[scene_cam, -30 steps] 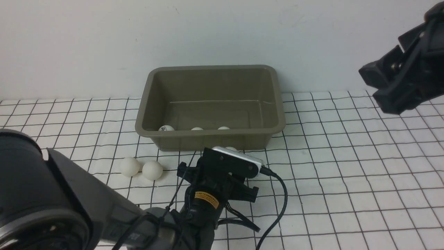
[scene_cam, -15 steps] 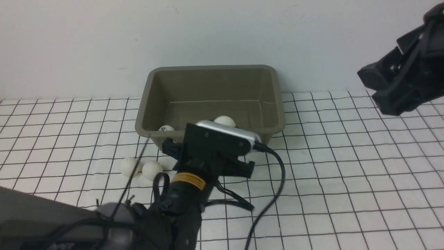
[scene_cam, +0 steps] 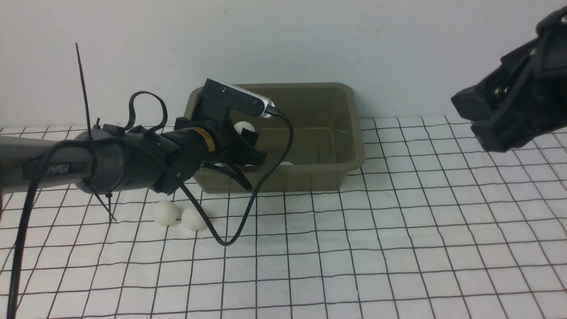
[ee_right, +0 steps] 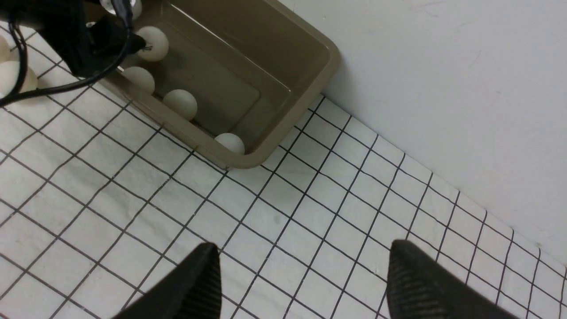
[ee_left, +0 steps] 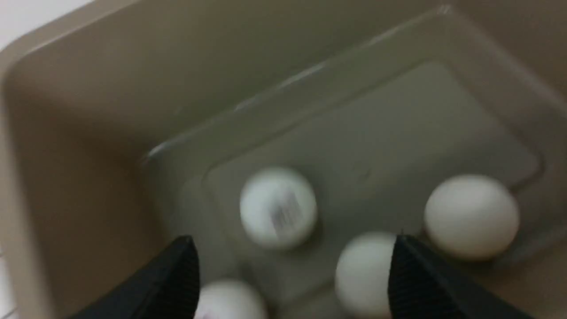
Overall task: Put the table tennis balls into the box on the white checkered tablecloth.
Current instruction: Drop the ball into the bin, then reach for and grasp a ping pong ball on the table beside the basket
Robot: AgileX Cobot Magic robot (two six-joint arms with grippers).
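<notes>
- My left gripper [ee_left: 293, 241] was spread wide over the box [scene_cam: 352, 128], gripping nothing; I counted five table tennis balls [ee_left: 471, 215] inside.
- Two more balls [scene_cam: 166, 212] sat on the white checkered tablecloth [scene_cam: 398, 248] just before it.
- My right gripper [ee_right: 303, 248] hung open, empty.

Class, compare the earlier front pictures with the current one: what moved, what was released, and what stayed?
The left gripper rose from the tablecloth in front of the box to over its left part, carrying a ball. Its jaws now stand open, so the ball looks released. The two balls outside the box and the right gripper barely moved.
</notes>
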